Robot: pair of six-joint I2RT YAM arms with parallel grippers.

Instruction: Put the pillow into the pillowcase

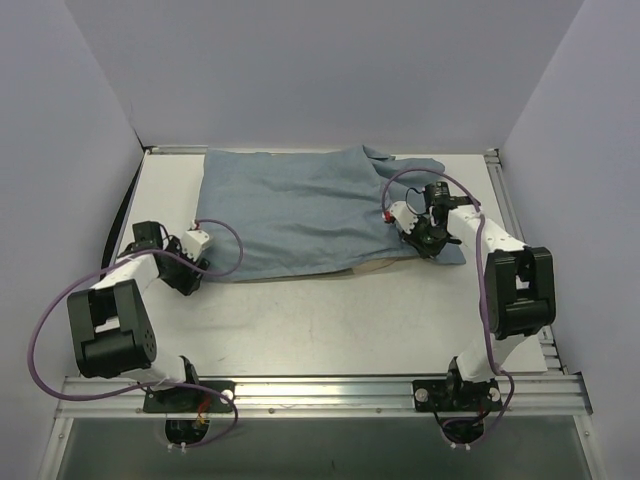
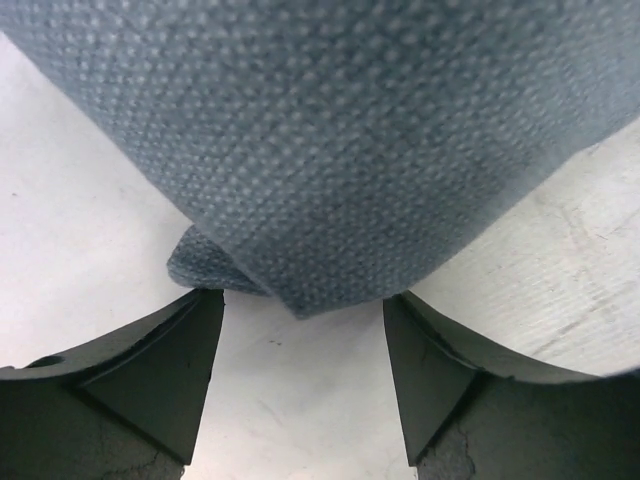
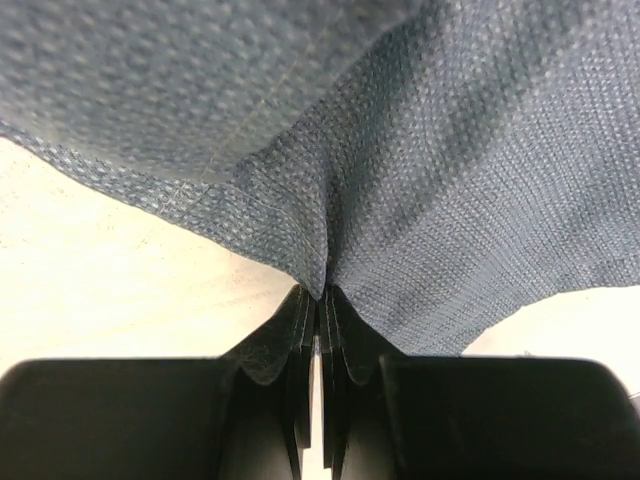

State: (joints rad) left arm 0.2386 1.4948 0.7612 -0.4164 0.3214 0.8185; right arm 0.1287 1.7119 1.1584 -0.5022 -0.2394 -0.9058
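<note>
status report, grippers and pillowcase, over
Right gripper shut on pillowcase near-right corner. Left gripper open, near-left corner at its mouth, ungripped. Pillowcase rumpled at its right side, grey-blue face up. Nothing in the way.

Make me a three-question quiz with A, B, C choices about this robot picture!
1. Where is the pillowcase? A) spread on the far side of the table B) on the floor C) hanging in the air
2. What colour is its top face? A) red B) grey-blue C) yellow
3. What is the right hand doing? A) gaping open B) pinching the pillowcase C) touching nothing
Answers: 1 A, the top view shows it there. 2 B, every view shows grey-blue cloth. 3 B, its wrist view shows it shut on a fold.
</note>
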